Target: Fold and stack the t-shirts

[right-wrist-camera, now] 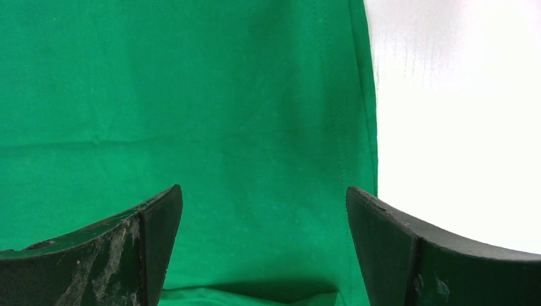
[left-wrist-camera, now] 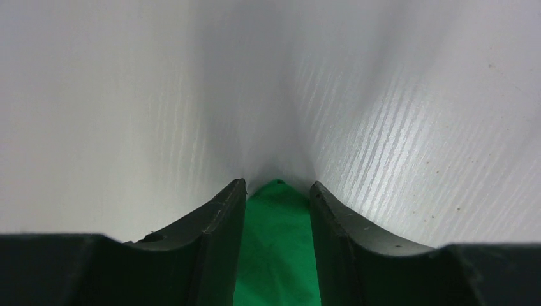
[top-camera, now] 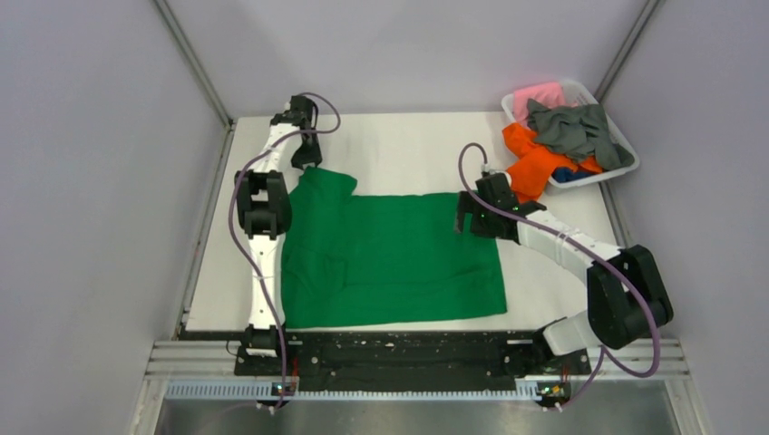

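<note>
White table (top-camera: 408,149) beyond a black rail (top-camera: 399,349) bears the green t-shirt (top-camera: 390,258) spread flat, right gripper (right-wrist-camera: 265,197) splayed wide over its hem, left gripper (left-wrist-camera: 277,188) half-narrowed around a far corner with its grip unclear, other t-shirts (top-camera: 567,131) heaped in the far-right basket (top-camera: 618,127), and grey walls (top-camera: 408,45) behind.

L arm (top-camera: 260,258) stretched fwd, L fingers (left-wrist-camera: 214,245) half-open; R fingers (right-wrist-camera: 143,252) wide apart.

Bare table (top-camera: 408,145) right of green tee (top-camera: 399,254); basket (top-camera: 628,149) at far-right corner.
</note>
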`<state>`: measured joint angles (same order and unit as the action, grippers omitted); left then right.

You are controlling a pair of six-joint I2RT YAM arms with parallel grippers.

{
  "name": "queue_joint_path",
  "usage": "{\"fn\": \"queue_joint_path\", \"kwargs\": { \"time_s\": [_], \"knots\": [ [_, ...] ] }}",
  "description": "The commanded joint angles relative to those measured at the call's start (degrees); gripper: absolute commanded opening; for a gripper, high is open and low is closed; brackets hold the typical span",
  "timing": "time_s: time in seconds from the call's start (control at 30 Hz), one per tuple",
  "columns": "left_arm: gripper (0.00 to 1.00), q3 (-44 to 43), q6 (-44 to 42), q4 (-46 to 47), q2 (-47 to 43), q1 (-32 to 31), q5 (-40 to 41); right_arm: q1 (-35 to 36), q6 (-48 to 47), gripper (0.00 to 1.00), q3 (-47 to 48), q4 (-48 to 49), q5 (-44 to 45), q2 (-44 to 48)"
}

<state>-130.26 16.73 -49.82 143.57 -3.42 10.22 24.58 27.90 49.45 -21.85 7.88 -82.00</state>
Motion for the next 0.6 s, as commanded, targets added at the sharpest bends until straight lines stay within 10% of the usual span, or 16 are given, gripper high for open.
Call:
{"fn": "queue_joint_path", "kwargs": {
  "time_s": [0.0, 0.2, 0.37, 0.57],
  "knots": [
    [0.46, 1.4, -2.78, -3.84, 1.28, 0.17, -2.51, -0.36, 0.1, 0.97, -0.34, 1.81, 0.16, 2.95],
    [0.38, 3.51, -3.95, -4.04, 1.36, 0.08, -5.22, -0.45, 0.22, 0.97, -0.58, 2.07, 1.28, 3.44],
    [0.01, 2.68, -2.83, -4.52, 2.38, 0.07, -3.43, -1.11, 0.07, 0.98, 1.51, 2.87, 5.32, 1.97],
    [0.0, 5.43, -1.26, -2.28, -0.54, 0.08, -2.26, -3.29, 0.99, 0.95, 11.58, 1.61, 8.15, -7.38]
  ]
}}
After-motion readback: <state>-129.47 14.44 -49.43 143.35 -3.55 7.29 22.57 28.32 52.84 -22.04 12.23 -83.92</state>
